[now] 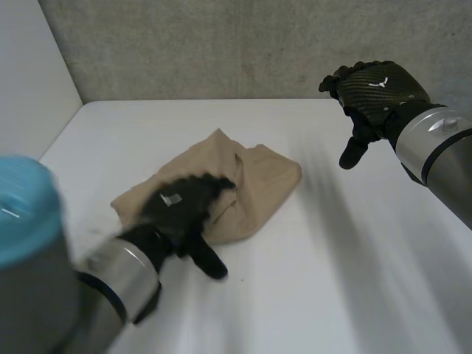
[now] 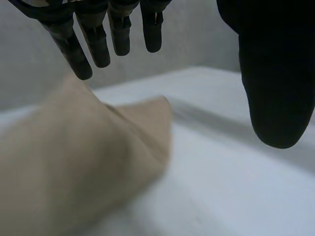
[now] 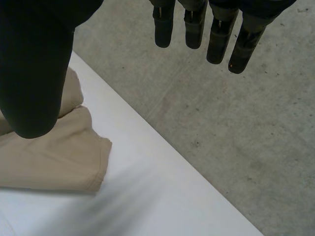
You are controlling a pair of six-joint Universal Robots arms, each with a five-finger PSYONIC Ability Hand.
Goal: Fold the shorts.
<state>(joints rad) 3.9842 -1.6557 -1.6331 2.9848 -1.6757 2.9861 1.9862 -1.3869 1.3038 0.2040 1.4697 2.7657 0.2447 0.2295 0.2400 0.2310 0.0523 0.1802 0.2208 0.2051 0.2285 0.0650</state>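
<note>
The tan shorts (image 1: 258, 181) (image 2: 74, 162) (image 3: 54, 157) lie bunched on the table (image 1: 332, 280) under the left robot hand (image 1: 184, 203) (image 2: 93, 44), whose fingers are spread and hold nothing. The right robot hand (image 1: 372, 92) (image 3: 34, 64) hangs well apart from them, fingers straight.

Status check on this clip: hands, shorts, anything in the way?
Left robot hand open, over the shorts. Right robot hand open, raised clear of them. Shorts tan, rumpled, middle of table. No obstruction seen.

One shorts (image 1: 259, 183), two hands (image 1: 179, 204) (image 1: 377, 90)
</note>
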